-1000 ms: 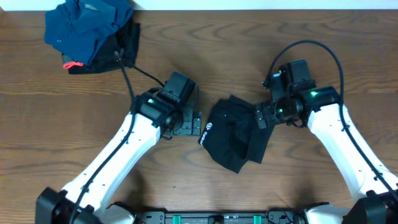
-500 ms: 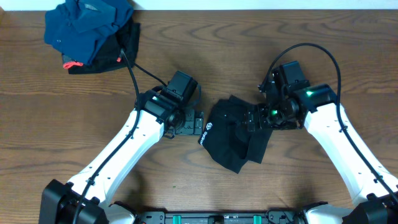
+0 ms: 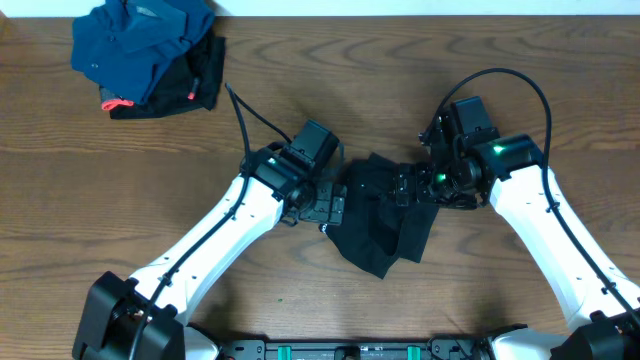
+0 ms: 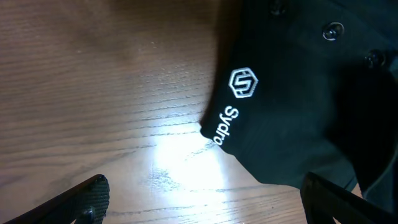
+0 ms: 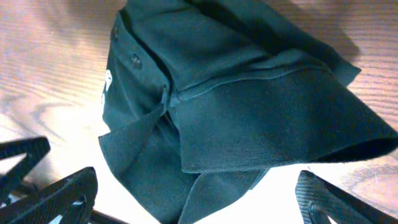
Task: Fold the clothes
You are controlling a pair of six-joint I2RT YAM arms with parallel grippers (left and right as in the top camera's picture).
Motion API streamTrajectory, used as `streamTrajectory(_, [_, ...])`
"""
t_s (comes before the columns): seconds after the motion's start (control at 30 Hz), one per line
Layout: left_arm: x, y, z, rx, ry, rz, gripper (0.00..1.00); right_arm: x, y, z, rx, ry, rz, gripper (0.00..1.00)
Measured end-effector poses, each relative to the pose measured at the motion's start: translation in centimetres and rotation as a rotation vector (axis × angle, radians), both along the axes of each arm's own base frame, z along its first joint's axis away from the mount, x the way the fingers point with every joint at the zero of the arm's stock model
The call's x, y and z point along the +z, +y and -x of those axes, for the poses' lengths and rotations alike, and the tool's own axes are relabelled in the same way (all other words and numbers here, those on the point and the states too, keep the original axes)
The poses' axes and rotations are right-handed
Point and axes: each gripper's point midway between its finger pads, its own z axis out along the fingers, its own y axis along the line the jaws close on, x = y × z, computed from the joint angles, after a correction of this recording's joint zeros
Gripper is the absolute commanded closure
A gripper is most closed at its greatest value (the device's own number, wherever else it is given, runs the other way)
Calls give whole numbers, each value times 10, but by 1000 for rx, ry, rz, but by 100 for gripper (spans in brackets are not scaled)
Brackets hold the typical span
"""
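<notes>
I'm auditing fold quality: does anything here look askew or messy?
Yes. The black garment lies bunched mid-table, its flaps overlapping unevenly. The dark blue garment sits crumpled at the far left corner.

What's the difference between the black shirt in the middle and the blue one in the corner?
The black shirt lies centrally between the left gripper and right gripper, both open; the blue shirt sits in a corner, away from both. The black shirt shows a white logo and lettering; the blue shirt shows none. The blue shirt rests partly on a small black piece; the black shirt lies on bare table. Both are crumpled and unheld.
</notes>
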Motion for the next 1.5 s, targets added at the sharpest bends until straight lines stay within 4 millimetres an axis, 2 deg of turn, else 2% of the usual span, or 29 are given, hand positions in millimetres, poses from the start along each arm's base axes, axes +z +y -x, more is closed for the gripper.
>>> streamTrajectory(0.23, [1,-2,-3,0,-11,8,2,-5,-3,-6,-58,9,19,1])
streamTrajectory(0.73, [1,-3,-4,0,-16,12,2,-41,-1,-18,-88,84,45,1])
streamTrajectory(0.97, [1,-3,-4,0,-17,12,2,-41,1,-22,-101,73,39,1])
streamTrajectory(1.23, [0,-1,-1,0,-6,5,2,-40,-6,-46,-105,-37,87,3])
streamTrajectory(1.37, [0,0,0,0,1,0,2,-36,-13,-43,-33,-45,136,5])
streamTrajectory(1.5, [0,0,0,0,2,-1,2,-23,-23,-38,89,-50,217,8])
